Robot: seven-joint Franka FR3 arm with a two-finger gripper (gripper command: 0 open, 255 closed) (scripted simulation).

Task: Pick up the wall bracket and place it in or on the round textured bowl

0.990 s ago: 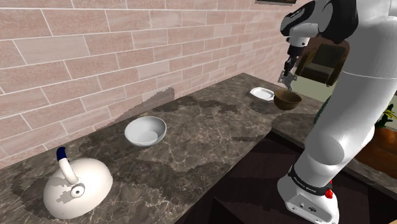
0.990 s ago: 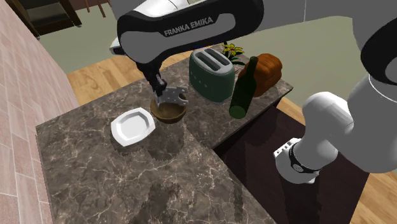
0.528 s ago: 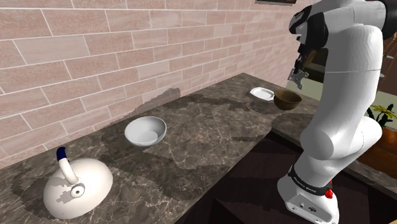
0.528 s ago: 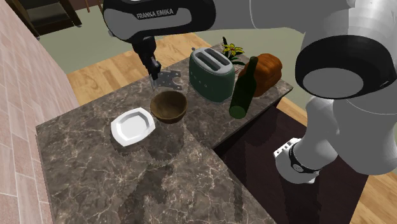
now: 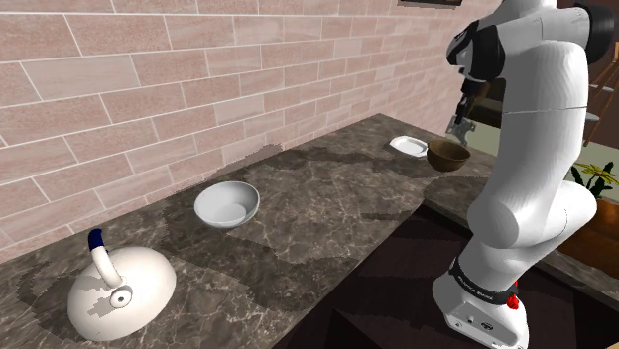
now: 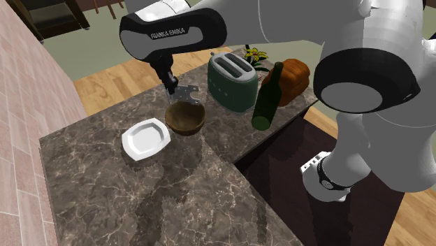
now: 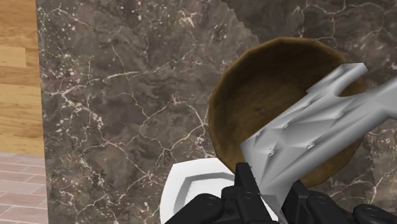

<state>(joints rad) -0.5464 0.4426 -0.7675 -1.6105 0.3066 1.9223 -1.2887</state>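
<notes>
Kettle: a white kettle (image 5: 119, 286) with a blue-tipped handle is sitting at the shoulder view's lower left, on the dark marble counter (image 5: 327, 208).
Pale bowl: a whitish bowl (image 5: 226, 205) is standing upright farther along the counter, well apart from the kettle.
Plate: a small white plate (image 6: 146, 138) is lying flat near the counter's far end, just beside the brown bowl.
Brown bowl: the round brown bowl (image 6: 185, 117) is sitting upright between the plate and the toaster, with nothing resting inside it.
Bracket: the grey metal bracket (image 7: 312, 137) is hanging in the air above the brown bowl. It is tilted and held by one end, and in the wrist view its free end is reaching across the bowl's opening.
Gripper: the black gripper (image 6: 172, 89) is pointing down over the bowl, its fingers (image 7: 245, 181) pinching the bracket's near end between them.
Toaster: a green toaster (image 6: 232, 82) is standing to the second exterior view's right of the brown bowl.
Bottle: a dark green bottle (image 6: 265, 98) is standing just beside the toaster, near the counter's edge.
</notes>
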